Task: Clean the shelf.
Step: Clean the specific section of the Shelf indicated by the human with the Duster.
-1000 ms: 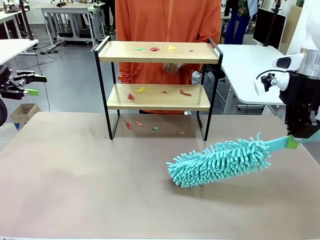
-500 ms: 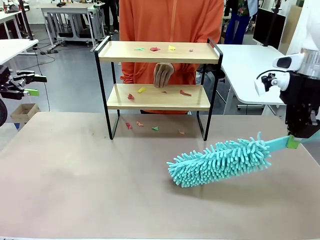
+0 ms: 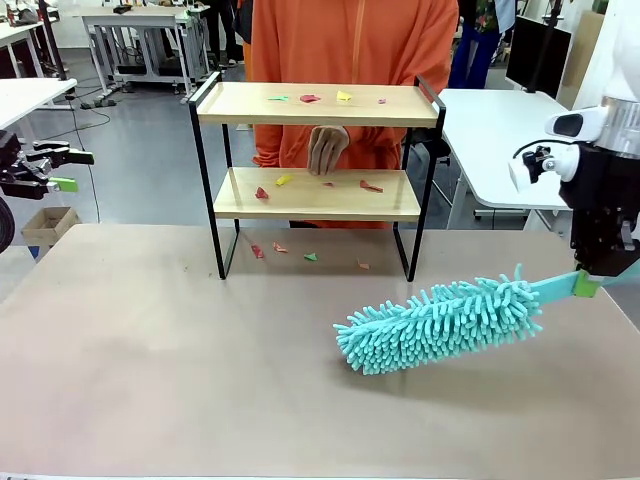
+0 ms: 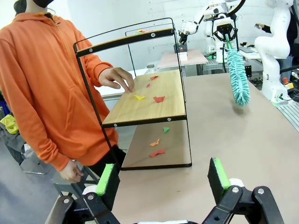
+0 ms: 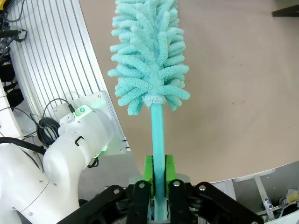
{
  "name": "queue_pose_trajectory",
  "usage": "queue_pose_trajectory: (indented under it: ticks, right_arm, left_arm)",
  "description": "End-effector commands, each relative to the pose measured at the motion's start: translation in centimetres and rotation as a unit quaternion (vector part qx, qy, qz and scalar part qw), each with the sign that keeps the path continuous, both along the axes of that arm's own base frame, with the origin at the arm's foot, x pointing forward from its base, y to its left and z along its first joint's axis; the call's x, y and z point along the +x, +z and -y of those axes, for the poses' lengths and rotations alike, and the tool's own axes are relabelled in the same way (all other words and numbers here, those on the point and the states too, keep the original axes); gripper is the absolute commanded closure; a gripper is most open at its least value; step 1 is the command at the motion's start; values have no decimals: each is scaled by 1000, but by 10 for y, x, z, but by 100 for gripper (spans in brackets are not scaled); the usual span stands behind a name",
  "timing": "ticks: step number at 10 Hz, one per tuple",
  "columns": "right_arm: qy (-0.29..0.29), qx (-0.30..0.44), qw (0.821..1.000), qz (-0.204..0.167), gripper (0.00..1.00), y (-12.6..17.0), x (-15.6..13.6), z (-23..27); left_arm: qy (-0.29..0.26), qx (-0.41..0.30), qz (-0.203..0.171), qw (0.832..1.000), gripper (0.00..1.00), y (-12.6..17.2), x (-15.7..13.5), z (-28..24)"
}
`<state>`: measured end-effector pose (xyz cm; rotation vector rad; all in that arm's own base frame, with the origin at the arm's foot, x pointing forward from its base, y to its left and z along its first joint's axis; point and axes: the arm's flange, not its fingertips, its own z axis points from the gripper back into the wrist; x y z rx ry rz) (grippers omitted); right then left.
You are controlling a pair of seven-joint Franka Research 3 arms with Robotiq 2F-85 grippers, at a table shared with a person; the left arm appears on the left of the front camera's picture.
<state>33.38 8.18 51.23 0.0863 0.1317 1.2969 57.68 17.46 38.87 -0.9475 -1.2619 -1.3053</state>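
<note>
The shelf [image 3: 400,106] is set upright at the far side of the brown table [image 3: 150,380], just in front of a person in an orange hoodie [image 3: 350,40]. Coloured paper scraps [image 3: 310,98] are scattered on its top board, on its lower board and on the table beneath it. The person's hand [image 3: 327,149] is held between the two boards, fingers pointing down over the lower one; whether the board is touched cannot be told. The right gripper [image 3: 588,284] is closed on the handle of a teal microfibre duster [image 3: 440,322]. The duster's fluffy head is held low above the table, right of the shelf and well apart from it. The left gripper [image 3: 66,170] is seen beyond the table's left edge, well away from the shelf. Its jaws are spread wide and nothing is held between them.
</note>
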Motion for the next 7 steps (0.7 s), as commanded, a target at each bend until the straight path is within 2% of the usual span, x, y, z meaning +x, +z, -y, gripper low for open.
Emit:
queue_pose_trajectory:
  ticks: [1, 4, 5, 7]
  right_arm:
    - [1, -6, 1000, 3, 87, 1, -3, 2]
    - [0, 0, 1000, 0, 87, 0, 0, 0]
    - [-46, 55, 997, 13, 87, 8, 0, -13]
    - [-99, 94, 989, 47, 87, 20, -12, -44]
  left_arm:
    - [0, -2, 2, 1000, 0, 3, -2, 0]
    - [0, -2, 2, 1000, 0, 3, -2, 0]
    - [0, -2, 2, 1000, 0, 3, -2, 0]
    - [0, -2, 2, 1000, 0, 3, -2, 0]
